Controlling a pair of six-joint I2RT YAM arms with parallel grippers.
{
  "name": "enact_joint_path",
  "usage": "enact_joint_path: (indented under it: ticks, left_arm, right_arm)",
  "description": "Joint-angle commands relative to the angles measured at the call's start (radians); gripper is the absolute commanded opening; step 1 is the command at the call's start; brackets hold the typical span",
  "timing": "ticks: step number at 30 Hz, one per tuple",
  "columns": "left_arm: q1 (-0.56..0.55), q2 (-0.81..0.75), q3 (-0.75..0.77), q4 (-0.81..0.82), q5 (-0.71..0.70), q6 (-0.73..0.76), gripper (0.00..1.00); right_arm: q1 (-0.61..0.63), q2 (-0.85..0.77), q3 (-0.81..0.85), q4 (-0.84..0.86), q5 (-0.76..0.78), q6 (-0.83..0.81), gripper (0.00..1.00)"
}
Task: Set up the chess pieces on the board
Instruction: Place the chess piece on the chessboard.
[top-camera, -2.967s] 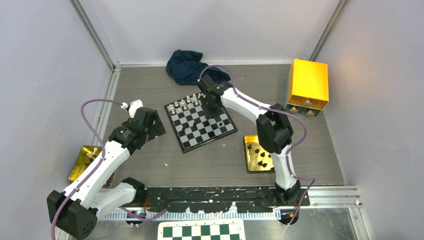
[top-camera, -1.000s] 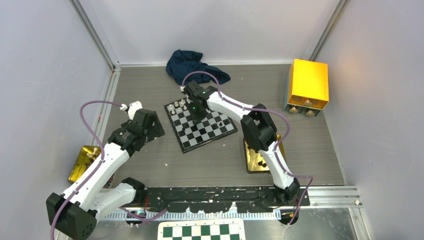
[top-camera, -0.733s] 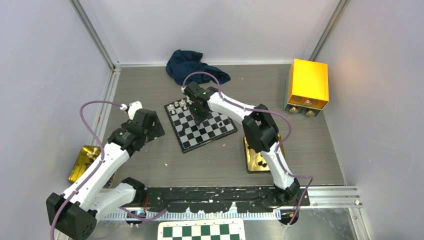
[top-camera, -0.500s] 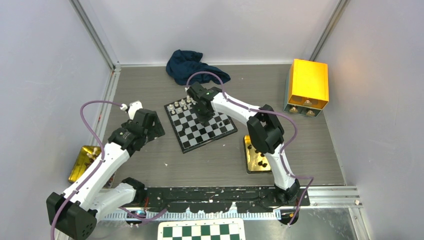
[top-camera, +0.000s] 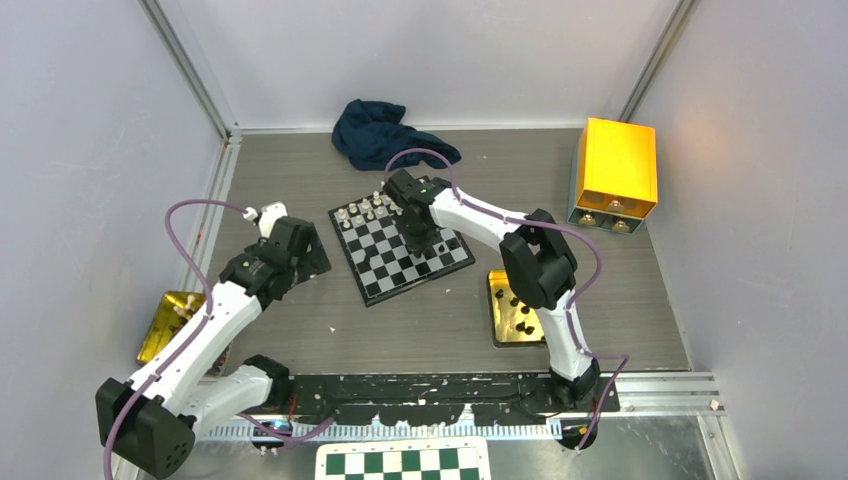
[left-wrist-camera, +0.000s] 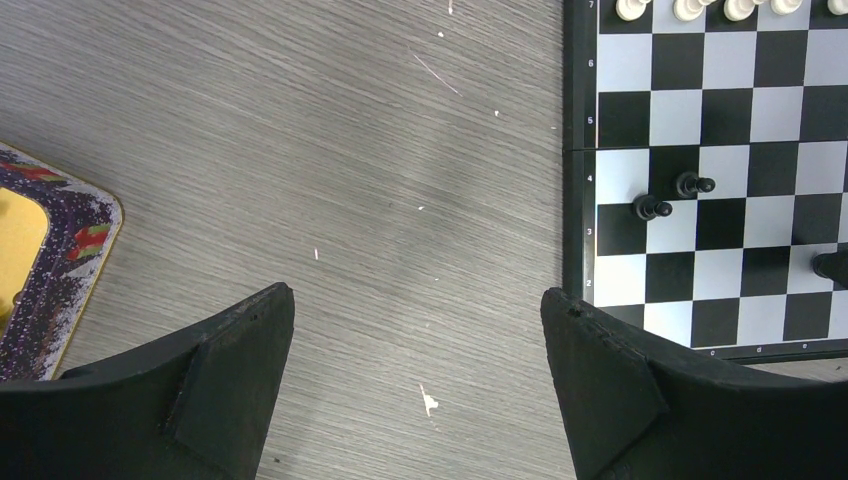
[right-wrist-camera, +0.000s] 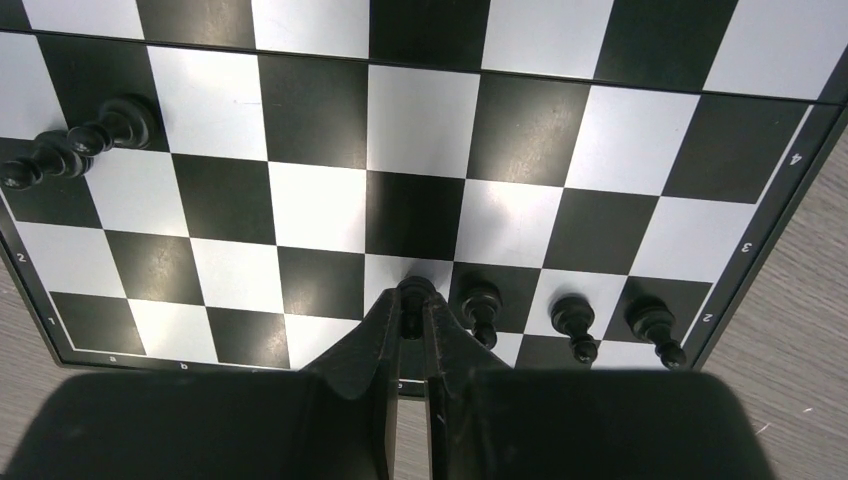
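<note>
Chess pieces (top-camera: 364, 209), tiny figures in black and silvery white, are only partly in place on the small square black-and-silver checked board (top-camera: 392, 268), which lies askew at the middle of the grey wood-grain table (top-camera: 420, 325). Silvery-white figures crowd the board's 11 o'clock edge in the top view, too small to count.

On the opposite side, the right wrist view shows three black pawns (right-wrist-camera: 572, 322) standing side by side in the second row. The right gripper (right-wrist-camera: 415, 305), fingers drawn narrow, pinches a fourth black pawn (right-wrist-camera: 414, 289) on the next square, at their 9 o'clock. Whether its foot touches the square I cannot tell. Two more black figures (left-wrist-camera: 690, 184) stand loose mid-board, seemingly off their home squares.

What shows of the black back row is bare, so I judge that roughly half the job is left. Several black figures lie on the gold rectangular tray (top-camera: 497, 335) at 4 o'clock of the board. The left gripper (left-wrist-camera: 415, 300) hangs wide and empty over bare table at the board's 9 o'clock.

A second gold tray (top-camera: 160, 340) lies at 8 o'clock, contents unclear. Pale specks dot the tabletop. Plain lilac-grey walls (top-camera: 430, 50) enclose the cell. A crumpled dark-blue cloth (top-camera: 380, 128) lies at 12 o'clock, a yellow box (top-camera: 617, 165) at 2 o'clock, and a green-and-white checkered board (top-camera: 400, 462) at 6 o'clock, beyond the arm bases.
</note>
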Motion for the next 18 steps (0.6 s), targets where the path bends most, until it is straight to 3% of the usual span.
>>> enact_joint_path:
  ticks: [1, 18]
  left_arm:
    - [-0.002, -0.001, 0.024, 0.028, -0.013, -0.006, 0.94]
    - [-0.002, 0.017, 0.025, 0.034, -0.008, -0.010, 0.94]
  right_arm:
    - [-0.001, -0.079, -0.006, 0.014, -0.007, 0.012, 0.07]
    - [0.000, -0.077, -0.029, 0.038, -0.039, 0.022, 0.08]
